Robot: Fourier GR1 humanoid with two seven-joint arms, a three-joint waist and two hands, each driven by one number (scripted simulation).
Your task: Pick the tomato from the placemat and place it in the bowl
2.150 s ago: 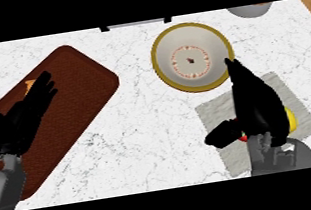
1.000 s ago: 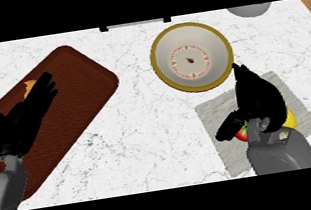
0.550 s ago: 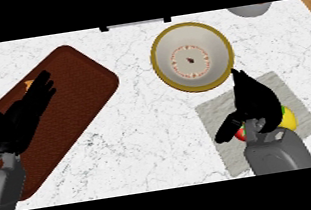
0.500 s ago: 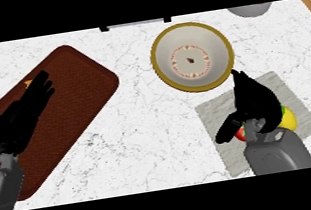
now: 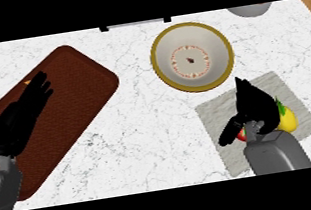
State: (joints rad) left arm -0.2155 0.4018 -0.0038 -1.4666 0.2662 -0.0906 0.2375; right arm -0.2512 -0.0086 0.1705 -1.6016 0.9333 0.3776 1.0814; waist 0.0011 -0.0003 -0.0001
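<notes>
The small red tomato (image 5: 242, 134), lying on the grey cloth placemat (image 5: 215, 110) below the gold-rimmed round bowl (image 5: 165, 72), is under the still-open black right hand (image 5: 252, 107), presumably to be lifted, while the left hand (image 5: 18, 115) is rested open.

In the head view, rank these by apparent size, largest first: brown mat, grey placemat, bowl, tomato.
1. Brown mat, clearly largest.
2. Grey placemat.
3. Bowl.
4. Tomato, smallest, though mostly hidden under the right hand.
</notes>
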